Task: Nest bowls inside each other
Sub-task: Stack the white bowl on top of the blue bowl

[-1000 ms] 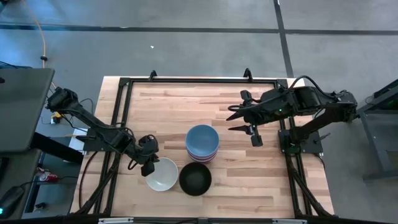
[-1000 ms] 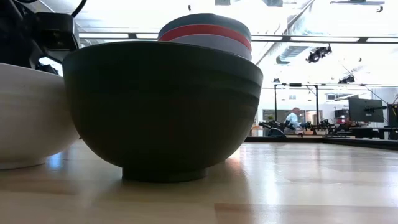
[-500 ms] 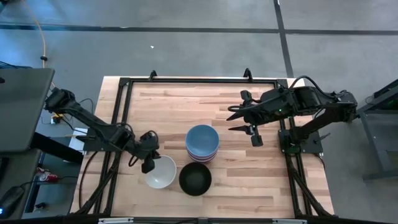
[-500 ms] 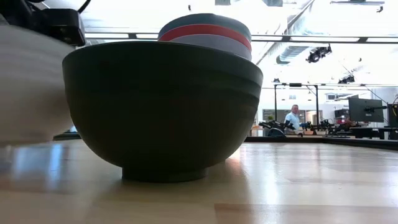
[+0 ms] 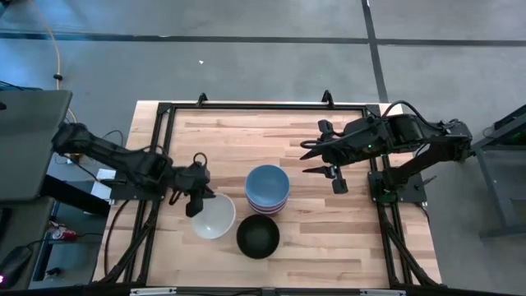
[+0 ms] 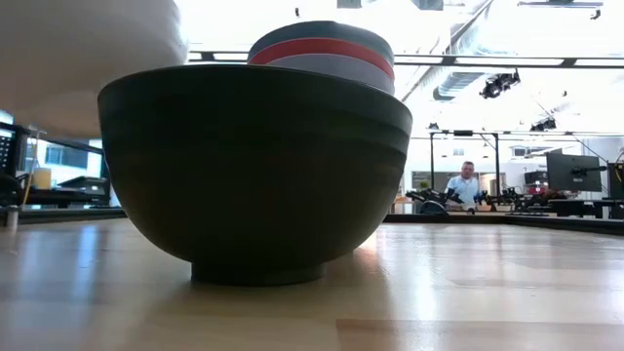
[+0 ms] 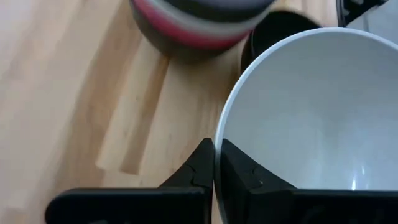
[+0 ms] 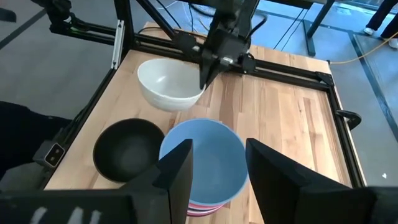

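A white bowl (image 5: 213, 218) hangs clear of the table in my left gripper (image 5: 197, 207), near the table's left front; it fills the left wrist view (image 7: 311, 112) and shows high in the low view (image 6: 88, 58). A black bowl (image 5: 258, 235) stands on its foot beside it (image 6: 253, 166). A stack of nested bowls (image 5: 267, 187) with a blue one on top (image 8: 202, 162) stands behind, showing red and pale rims (image 6: 322, 54). My right gripper (image 5: 306, 158) waits open, raised to the right of the stack (image 8: 217, 168). My left gripper holds the white bowl by its rim (image 7: 216, 149), on the bowl's far-left side. One finger (image 7: 239, 171) is inside the bowl and one (image 7: 196, 171) outside, pinching the wall. The fingers come from above, pointing down. The bowl is lifted clear of the table, its mouth up.
Black frame rails (image 5: 160, 148) run along the table's left, right and far edges. Bare wood lies across the table's far half (image 5: 246, 136) and to the right of the black bowl (image 5: 337, 238). A person (image 6: 466, 185) stands far off in the room.
My left gripper has risen and moved a little toward the table's far edge, carrying the white bowl. The bowl stood on the table beside the black bowl a second ago; now it is lifted clear. The right arm has kept still.
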`<act>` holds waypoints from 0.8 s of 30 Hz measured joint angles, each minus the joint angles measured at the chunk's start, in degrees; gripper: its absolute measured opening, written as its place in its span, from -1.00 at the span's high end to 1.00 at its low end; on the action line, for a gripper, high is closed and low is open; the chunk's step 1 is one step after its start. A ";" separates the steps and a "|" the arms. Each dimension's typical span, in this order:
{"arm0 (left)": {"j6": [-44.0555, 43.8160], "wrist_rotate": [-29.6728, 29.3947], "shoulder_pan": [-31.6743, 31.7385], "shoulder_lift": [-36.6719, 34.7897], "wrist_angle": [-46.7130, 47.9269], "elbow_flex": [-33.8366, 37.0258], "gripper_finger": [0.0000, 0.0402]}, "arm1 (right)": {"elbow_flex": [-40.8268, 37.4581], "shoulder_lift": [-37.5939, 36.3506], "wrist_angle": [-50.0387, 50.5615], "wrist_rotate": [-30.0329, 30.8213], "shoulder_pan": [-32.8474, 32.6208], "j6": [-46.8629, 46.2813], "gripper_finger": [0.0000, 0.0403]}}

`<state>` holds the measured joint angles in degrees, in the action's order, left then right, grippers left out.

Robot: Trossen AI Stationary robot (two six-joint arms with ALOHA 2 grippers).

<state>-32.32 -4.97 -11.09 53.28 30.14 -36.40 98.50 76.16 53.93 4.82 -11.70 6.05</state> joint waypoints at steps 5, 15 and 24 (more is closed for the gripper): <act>5.45 -0.07 2.72 0.02 4.74 -7.34 1.00 | 0.00 0.00 0.30 0.00 0.00 -0.01 0.30; 13.41 -1.47 6.84 1.01 11.18 -18.39 1.00 | 0.00 0.00 1.18 -0.02 0.00 0.27 0.30; 16.96 -1.05 11.65 8.51 14.28 -27.05 1.00 | 0.00 0.02 1.32 -0.02 0.02 0.43 0.30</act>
<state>-15.36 -6.03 0.55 61.78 44.43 -63.45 98.50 76.18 55.25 4.80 -11.68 6.48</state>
